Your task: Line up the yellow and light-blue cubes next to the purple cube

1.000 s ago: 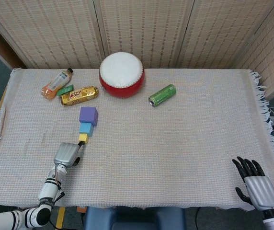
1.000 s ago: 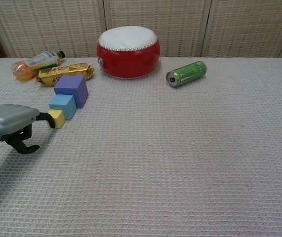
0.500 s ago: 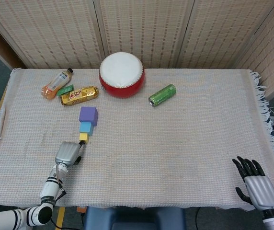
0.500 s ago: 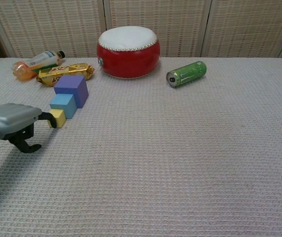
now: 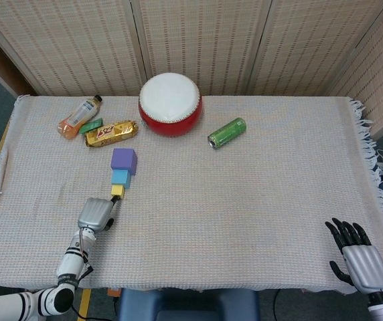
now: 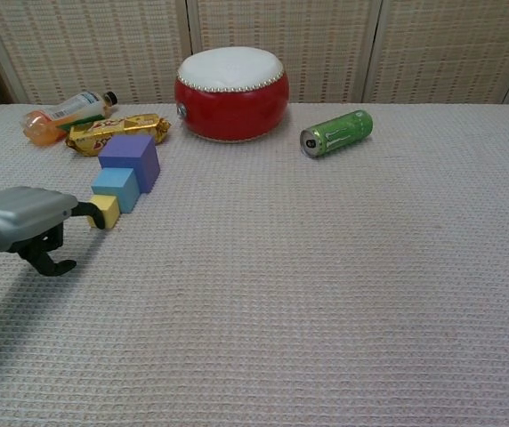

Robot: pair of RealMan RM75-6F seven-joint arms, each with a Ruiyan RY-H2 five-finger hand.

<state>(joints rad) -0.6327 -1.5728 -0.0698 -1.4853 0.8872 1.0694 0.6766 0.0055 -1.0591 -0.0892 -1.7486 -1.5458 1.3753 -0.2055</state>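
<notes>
The purple cube (image 5: 123, 161) (image 6: 130, 161) stands left of centre on the cloth. The light-blue cube (image 5: 120, 178) (image 6: 116, 189) sits against its near side, and the small yellow cube (image 5: 117, 190) (image 6: 105, 210) follows in the same row, close to the light-blue one. My left hand (image 5: 94, 214) (image 6: 23, 218) lies just in front of the yellow cube with its fingers curled, and one dark fingertip (image 6: 86, 211) touches that cube's near face. It holds nothing. My right hand (image 5: 356, 255) rests at the table's near right corner with its fingers spread and nothing in it.
A red drum (image 5: 170, 103) (image 6: 232, 92) stands at the back centre. A green can (image 5: 227, 132) (image 6: 336, 132) lies to its right. An orange bottle (image 5: 79, 116) (image 6: 63, 113) and a gold wrapped snack (image 5: 111, 132) (image 6: 117, 132) lie just behind the purple cube.
My left hand has crept forward a little, and the yellow cube has shifted slightly toward the light-blue cube. The right hand has stayed still.
</notes>
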